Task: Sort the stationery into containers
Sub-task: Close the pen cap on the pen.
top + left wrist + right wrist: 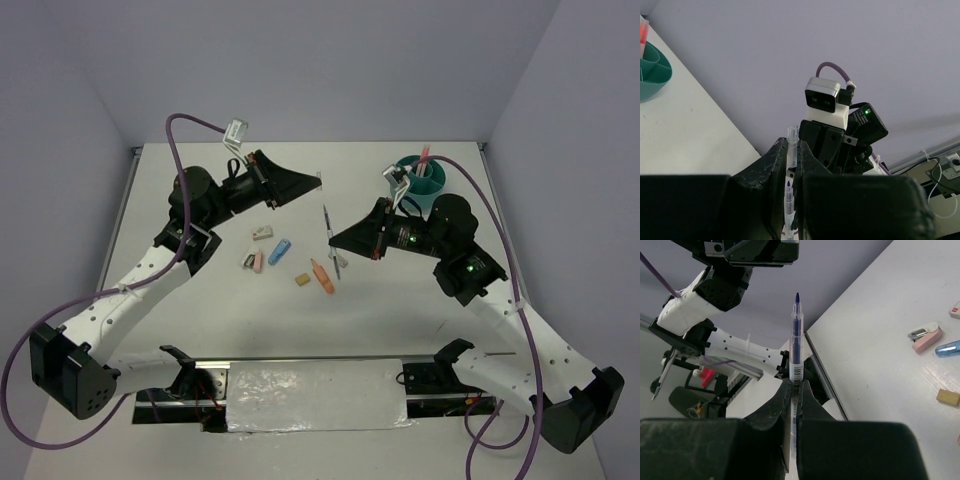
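Top external view: at mid-frame the right pincer (333,238) is clenched on a thin clear-barrelled pen with a bare blue tip (327,217). Just above it in the frame, the left pincer (316,182) is clamped on a small clear plastic cap (792,145). Left of centre on the white bench (400,310) lie a blue block (280,249), a pink stapler (258,262), a tan block (301,281) and an orange marker (320,277), and the round teal plastic organiser cup (428,183) stands at upper right.
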